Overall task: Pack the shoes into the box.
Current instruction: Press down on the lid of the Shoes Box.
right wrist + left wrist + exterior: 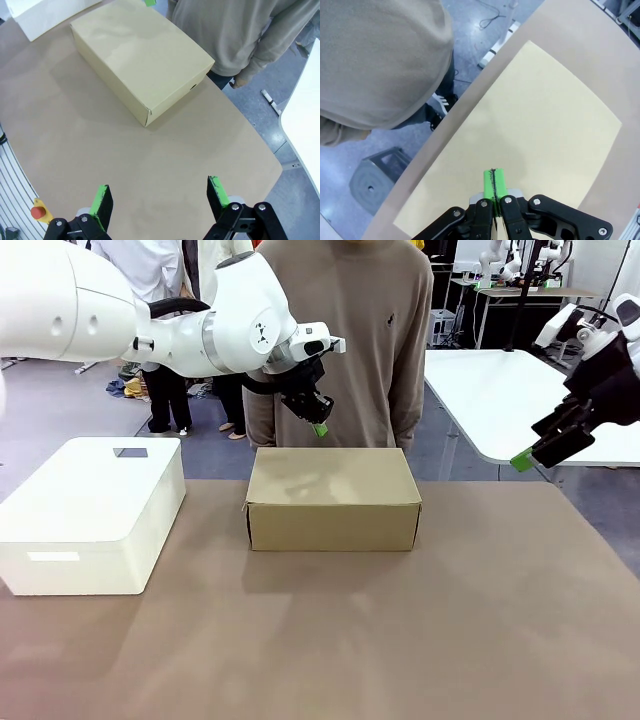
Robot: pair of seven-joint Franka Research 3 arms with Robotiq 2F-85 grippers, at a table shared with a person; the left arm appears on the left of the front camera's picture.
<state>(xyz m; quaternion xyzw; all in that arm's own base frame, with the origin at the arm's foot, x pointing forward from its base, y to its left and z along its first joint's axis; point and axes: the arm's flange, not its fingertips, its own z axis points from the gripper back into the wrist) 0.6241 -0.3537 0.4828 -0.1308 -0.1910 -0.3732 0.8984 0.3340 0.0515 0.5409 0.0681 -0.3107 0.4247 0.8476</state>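
Box closed, both grippers empty

Left gripper [320, 427]: jaws pressed together, green pads touching, nothing between them. It hangs above the far edge of the box [333, 498], just in front of the person [340, 340] at the far side. In the left wrist view the box lid lies directly below and ahead of the fingertips [494, 182], flat and shut.

Right gripper [162, 200]: jaws spread wide, empty, well off to the right of the box and above the table [400, 640]. Box sits ahead of it, lid down.

White bin [90, 512] stands left of the box, apart from it.

Progress: can't tell whether the shoes are inside; lid hides the contents. If they're in, the task looks done. If not, the lid needs lifting first.
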